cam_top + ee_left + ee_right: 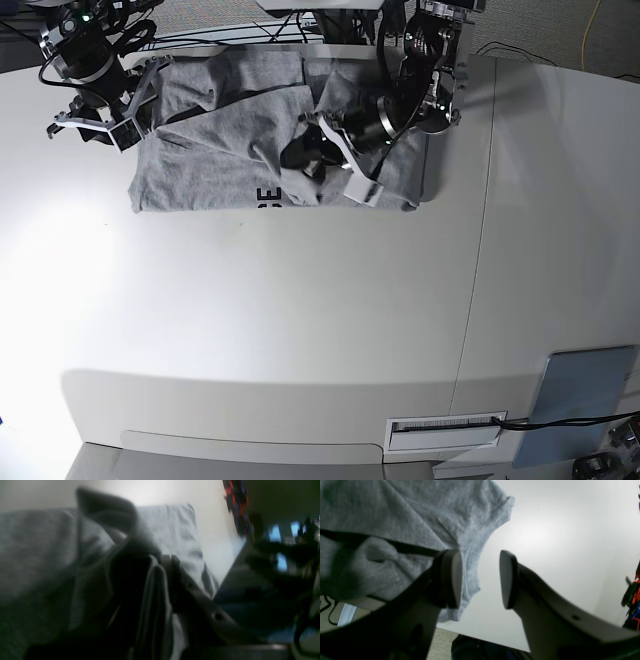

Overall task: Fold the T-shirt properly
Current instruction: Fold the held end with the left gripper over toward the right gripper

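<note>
The heather-grey T-shirt (220, 160) lies crumpled along the table's far edge, with a bit of black lettering (268, 195) showing at its near hem. My left gripper (305, 152) is over the shirt's middle, shut on a raised fold of the cloth. In the left wrist view the T-shirt (37, 555) bunches up around the left gripper (166, 562). My right gripper (95, 128) hovers open at the shirt's left sleeve. In the right wrist view the right gripper (480, 580) holds nothing, and one of its fingers (452, 580) overlaps the edge of the T-shirt (407, 510).
The white table (300, 320) has a seam running down its right part. A flat grey-blue pad (585, 390) lies at the near right corner, and a label slot (445, 428) sits in the front edge. Cables and arm bases crowd the far edge behind the shirt.
</note>
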You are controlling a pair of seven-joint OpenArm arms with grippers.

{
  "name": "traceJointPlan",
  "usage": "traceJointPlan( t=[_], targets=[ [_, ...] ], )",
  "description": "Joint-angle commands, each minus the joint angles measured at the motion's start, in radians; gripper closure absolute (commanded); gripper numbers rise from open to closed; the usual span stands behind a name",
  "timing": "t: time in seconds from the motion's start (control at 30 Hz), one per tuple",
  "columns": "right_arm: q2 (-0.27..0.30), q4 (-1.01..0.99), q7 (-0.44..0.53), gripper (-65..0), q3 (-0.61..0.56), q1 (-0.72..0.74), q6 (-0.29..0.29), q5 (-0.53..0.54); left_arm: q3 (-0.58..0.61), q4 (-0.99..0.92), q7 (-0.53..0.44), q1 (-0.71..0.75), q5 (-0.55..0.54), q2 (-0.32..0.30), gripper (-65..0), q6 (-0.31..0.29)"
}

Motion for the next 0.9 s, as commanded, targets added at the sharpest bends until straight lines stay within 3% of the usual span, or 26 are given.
traceJointPlan(
  t=[0.0, 0.03, 0.13, 0.2, 0.3, 0.57, 0.73, 0.87],
  targets=[
    [0.012, 0.017, 0.020, -24.9, 0.007, -0.003, -0.009, -0.001, 0.005, 0.018, -0.006, -0.008, -0.024, 0.008, 0.0, -0.043],
    [0.012, 0.017, 0.020, -24.9, 0.007, -0.003, -0.010, -0.001, 0.005, 0.018, -0.004, -0.008, -0.024, 0.008, -6.0, -0.069],
    [0.012, 0.017, 0.024, -24.9, 0.007, -0.003, -0.024, -0.001, 0.005, 0.018, -0.016, -0.008, -0.049, 0.008, -33.6, -0.123],
    [0.012, 0.017, 0.024, -24.9, 0.007, -0.003, -0.024, -0.001, 0.005, 0.018, -0.048, -0.008, -0.082, 0.008, -42.7, -0.124],
    [0.012, 0.017, 0.024, -24.9, 0.007, -0.003, -0.024, -0.001, 0.004, 0.018, -0.086, -0.011, -0.134, 0.008, -42.9, -0.152],
    [0.012, 0.017, 0.016, -24.9, 0.007, -0.003, -0.024, -0.002, 0.004, 0.021, -0.047, -0.054, -0.174, 0.008, -42.9, -0.214],
    [0.011, 0.017, 0.003, -24.9, 0.007, -0.003, -0.025, -0.002, -0.001, 0.023, 0.005, -0.080, -0.174, 0.007, -42.9, -0.220],
    [0.012, 0.017, -0.023, -24.9, 0.007, -0.004, -0.077, -0.002, -0.062, 0.038, 0.079, -0.083, -0.174, 0.000, -42.5, -0.254]
  ],
)
